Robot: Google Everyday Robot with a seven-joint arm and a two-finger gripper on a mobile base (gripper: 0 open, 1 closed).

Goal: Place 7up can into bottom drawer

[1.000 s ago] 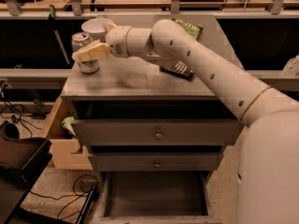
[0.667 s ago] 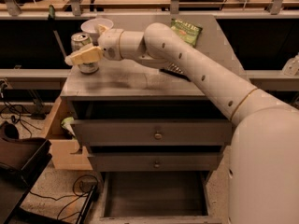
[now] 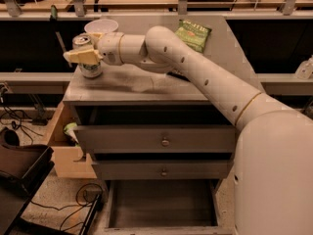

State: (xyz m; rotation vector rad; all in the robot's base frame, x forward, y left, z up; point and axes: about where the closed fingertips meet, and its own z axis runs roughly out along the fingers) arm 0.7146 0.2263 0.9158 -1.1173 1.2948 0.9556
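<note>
**Camera view.** Compared with the frame 0.7 s back, you see the gripper (image 3: 80, 58) shifted a little toward the left edge of the cabinet top (image 3: 137, 84), with the arm stretched further across it. The 7up can (image 3: 91, 70) stands where it stood. The gripper sits at the can's upper half, near the rear-left corner. It is a little over half open, but you cannot tell whether it has hold of the can. The can is upright and silver-white, with green marking low on its side and a shiny top showing above the gripper. Just behind it stands a white bowl (image 3: 101, 26). A green snack bag (image 3: 193, 35) lies toward the rear-right corner. Below, the bottom drawer (image 3: 161, 202) is pulled out, its flat grey floor in view. Note the wooden box (image 3: 63, 155) against the cabinet's left side, holding a pale green item.
</note>
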